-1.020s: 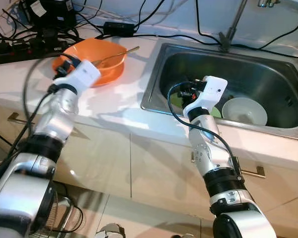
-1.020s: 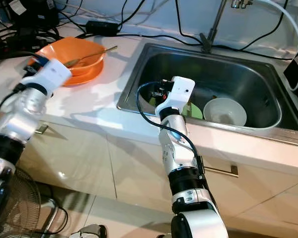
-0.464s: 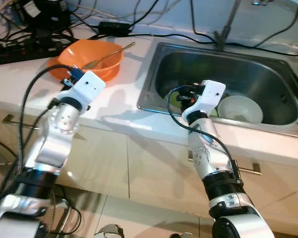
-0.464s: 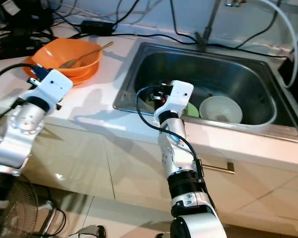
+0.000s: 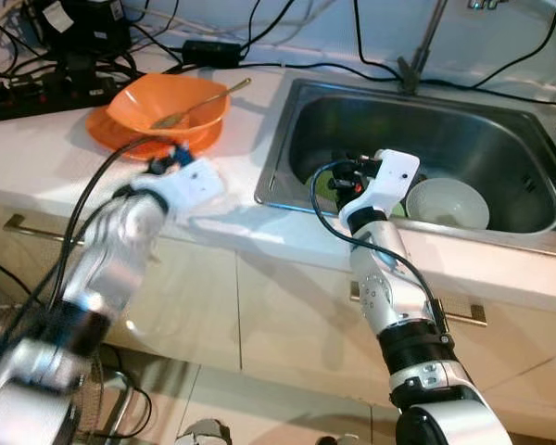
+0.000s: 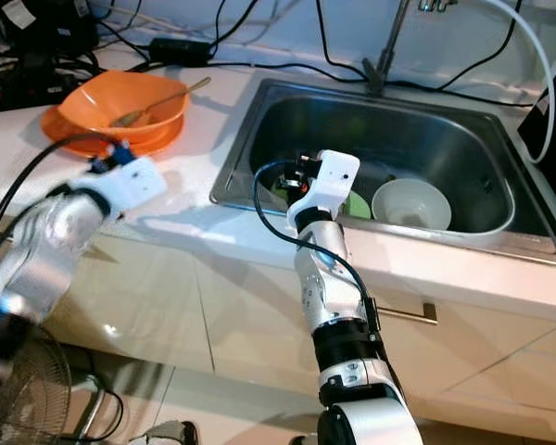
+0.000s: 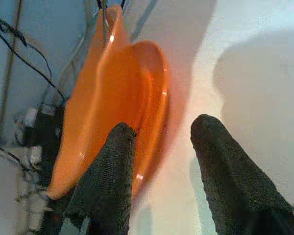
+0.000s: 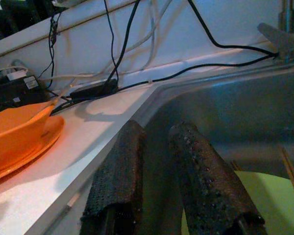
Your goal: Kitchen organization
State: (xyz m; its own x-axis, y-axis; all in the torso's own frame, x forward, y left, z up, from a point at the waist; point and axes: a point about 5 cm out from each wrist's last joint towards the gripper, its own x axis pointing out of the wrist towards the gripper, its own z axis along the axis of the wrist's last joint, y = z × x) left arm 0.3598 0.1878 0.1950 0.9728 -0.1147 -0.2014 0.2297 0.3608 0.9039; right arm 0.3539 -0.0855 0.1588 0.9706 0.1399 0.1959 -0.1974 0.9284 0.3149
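While the right fingers (image 8: 161, 166) nearly touch, orange bowl (image 7: 112, 112) lies just beyond open left fingers (image 7: 112, 176).

left gripper (image 7: 159, 142): two black textured fingers (image 7: 110, 181) spread apart, nothing between them. orange bowl (image 7: 95, 110) stacked on an orange plate (image 7: 154, 107), both on the white countertop (image 7: 235, 63). one finger overlaps the plate's rim; contact cannot be judged. dark cables (image 7: 19, 58) lie behind the bowl.

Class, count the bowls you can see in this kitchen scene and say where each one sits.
2: an orange bowl on an orange plate on the counter, and a white bowl inside the sink. The right arm may hide others.
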